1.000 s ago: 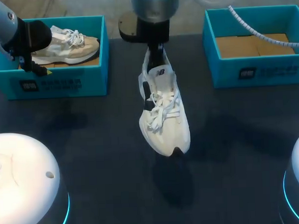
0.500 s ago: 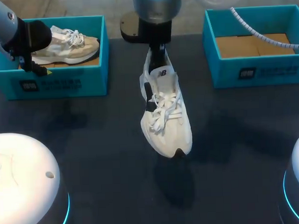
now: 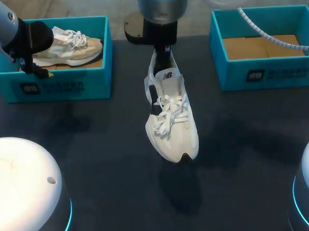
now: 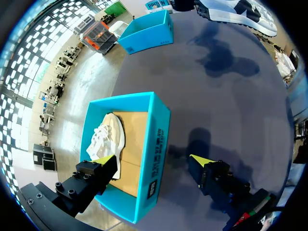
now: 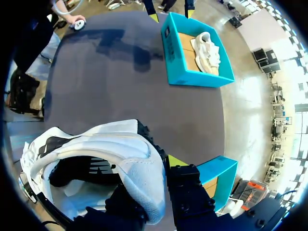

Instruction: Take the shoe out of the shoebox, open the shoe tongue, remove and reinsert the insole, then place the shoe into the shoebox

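Shoe (image 3: pixel 170 120) held over the worktop (image 3: pixel 94 148) by the right tool (image 3: pixel 161 53).
The right tool is clamped on the heel, toe hanging below it. The left tool (image 4: pixel 153 160) has its fingers apart, above one wall of a teal shoebox (image 4: pixel 159 139) that holds a second shoe (image 4: pixel 107 137).

Bright overhead light, soft shoe (image 3: pixel 171 120) shadow on dark table (image 3: pixel 94 148).

shoe (image 3: pixel 171 130) between left shoebox (image 3: pixel 67 87) and right shoebox (image 3: pixel 264 73); second shoe (image 3: pixel 73 47) inside left shoebox
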